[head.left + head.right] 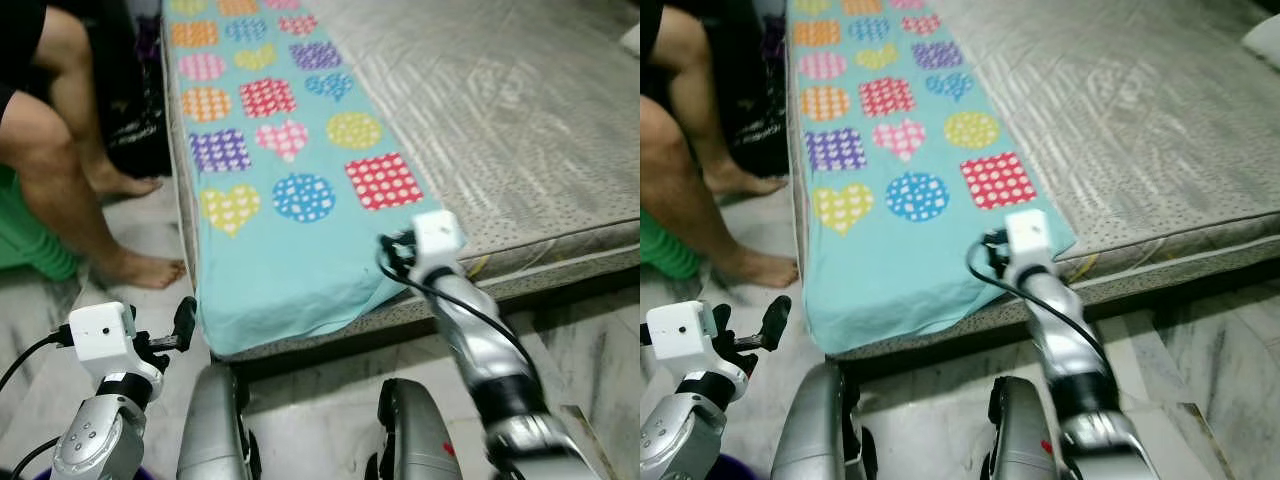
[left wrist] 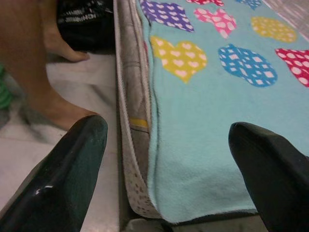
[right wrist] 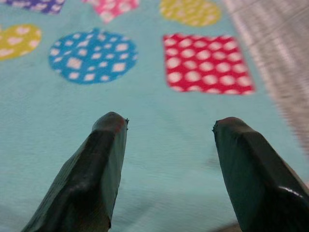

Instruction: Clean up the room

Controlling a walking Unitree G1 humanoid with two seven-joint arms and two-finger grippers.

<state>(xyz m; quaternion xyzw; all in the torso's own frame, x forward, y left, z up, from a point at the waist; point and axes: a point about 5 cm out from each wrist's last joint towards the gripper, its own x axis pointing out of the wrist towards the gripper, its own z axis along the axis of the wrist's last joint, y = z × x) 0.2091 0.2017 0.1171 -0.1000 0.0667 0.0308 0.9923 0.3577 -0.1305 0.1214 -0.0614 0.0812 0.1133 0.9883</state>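
Up close, right gripper (image 3: 166,126) spread over turquoise blanket (image 1: 300,250); left gripper (image 2: 169,140) spread beside mattress edge (image 2: 130,111), person's foot (image 2: 63,113) near.

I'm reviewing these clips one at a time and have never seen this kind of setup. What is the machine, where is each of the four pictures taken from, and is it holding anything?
This is a two-armed humanoid robot. The two wide pictures come from the twin cameras on its head, looking down; the silver shapes at the bottom are its own arms and legs. The two close-ups come from cameras on its wrists, each looking out between that arm's two black fingers.

Before it lies a grey mattress with a turquoise blanket spread over its left part, printed with dotted hearts, squares and circles. A person's bare legs stand on the marble floor to the left.

The right gripper is over the blanket's near edge, jaws open, with a red dotted square ahead. The left gripper faces the blanket's near left corner, jaws also open. Neither holds anything.
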